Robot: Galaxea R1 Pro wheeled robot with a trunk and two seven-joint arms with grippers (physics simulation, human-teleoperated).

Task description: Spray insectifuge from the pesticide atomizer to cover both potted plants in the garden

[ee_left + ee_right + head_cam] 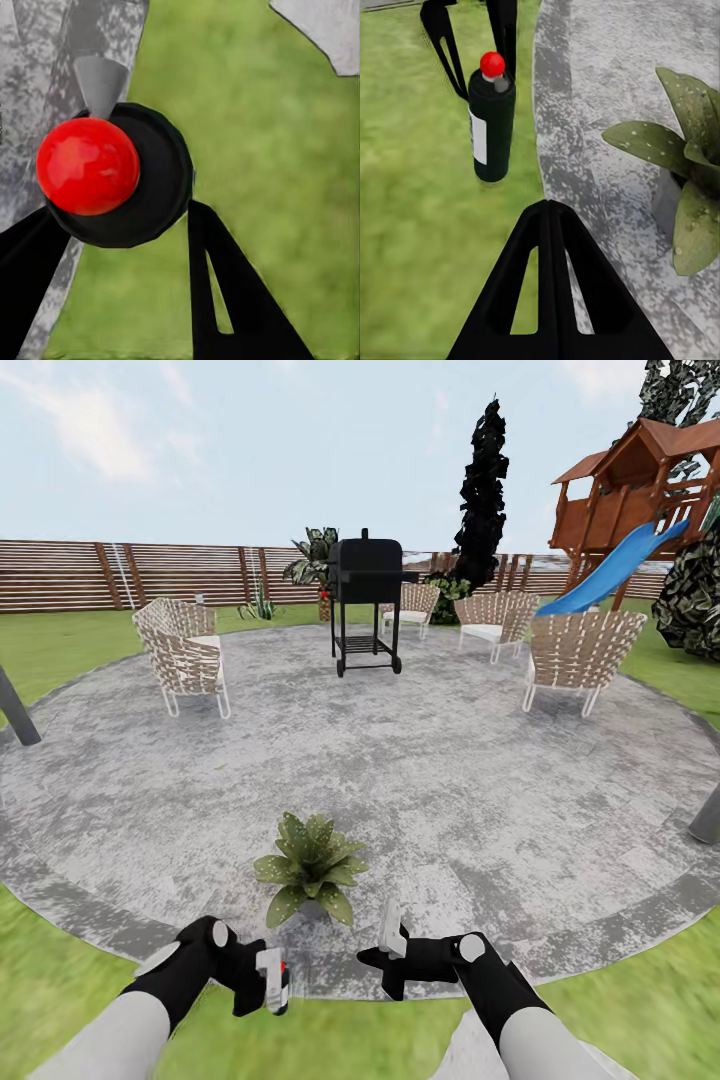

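The left end effector (268, 982) is gripping the atomizer (272, 978) between its fingers, arm reaching forward low. The right end effector (392, 950) is sitting closed and empty. The plant (310, 863) is standing just ahead, between both, on the patio (420, 780) edge.

**Garden count**

Wicker chairs: four, e.g. (183, 650). Barbecue grill (366, 600): one. Potted plants: two, one at the patio's near edge (310, 865), one by the fence (259, 605). Pesticide atomizer (271, 980): one. Slide (612, 568): one.

Dark red-capped pesticide atomizer (492, 124) apparently held over grass, speckled potted plant (310, 862) on patio edge
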